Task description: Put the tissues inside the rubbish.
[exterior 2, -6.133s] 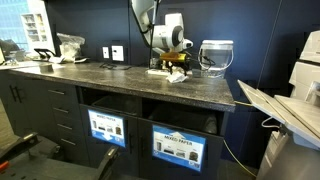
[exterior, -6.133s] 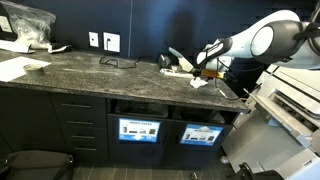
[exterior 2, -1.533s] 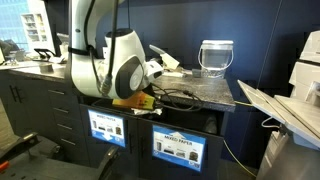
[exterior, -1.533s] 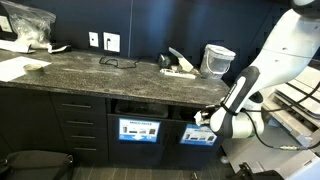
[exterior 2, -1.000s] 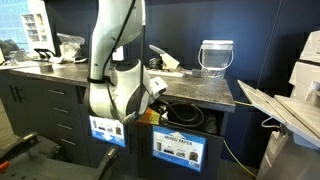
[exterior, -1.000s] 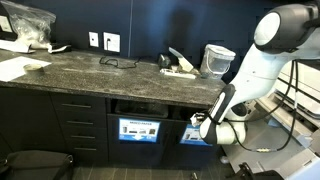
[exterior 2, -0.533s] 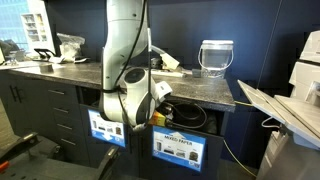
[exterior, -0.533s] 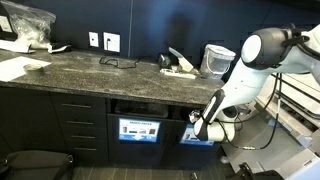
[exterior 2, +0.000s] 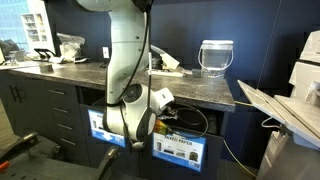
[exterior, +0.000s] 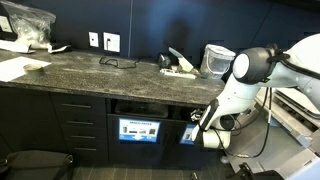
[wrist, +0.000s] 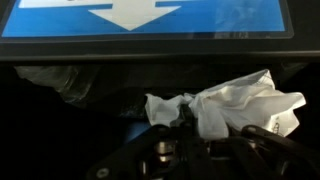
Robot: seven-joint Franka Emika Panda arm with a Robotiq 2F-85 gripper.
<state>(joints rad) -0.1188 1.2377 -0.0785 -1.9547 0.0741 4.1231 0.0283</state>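
Note:
My gripper (wrist: 205, 132) is shut on a crumpled white tissue (wrist: 240, 105), which bulges out past the fingers. It faces the rubbish, a dark slot (wrist: 70, 85) in the black cabinet front, with the blue-and-white sign (wrist: 150, 18) filling the top of the wrist view. In both exterior views the arm reaches down below the counter edge, and the gripper (exterior: 196, 122) (exterior 2: 168, 116) sits at the mouth of the slot (exterior: 207, 110) (exterior 2: 192, 116).
A translucent tub (exterior: 218, 58) (exterior 2: 216, 57) stands at the back of the stone counter (exterior: 90, 72). A second slot with its own sign (exterior: 139, 130) is beside this one. A printer (exterior 2: 292, 100) stands close by, and cables hang at the slot (exterior 2: 188, 122).
The arm has folded lower and its elbow has dropped. The gripper, now shut on the tissue, has dropped and edged closer to the slot mouth.

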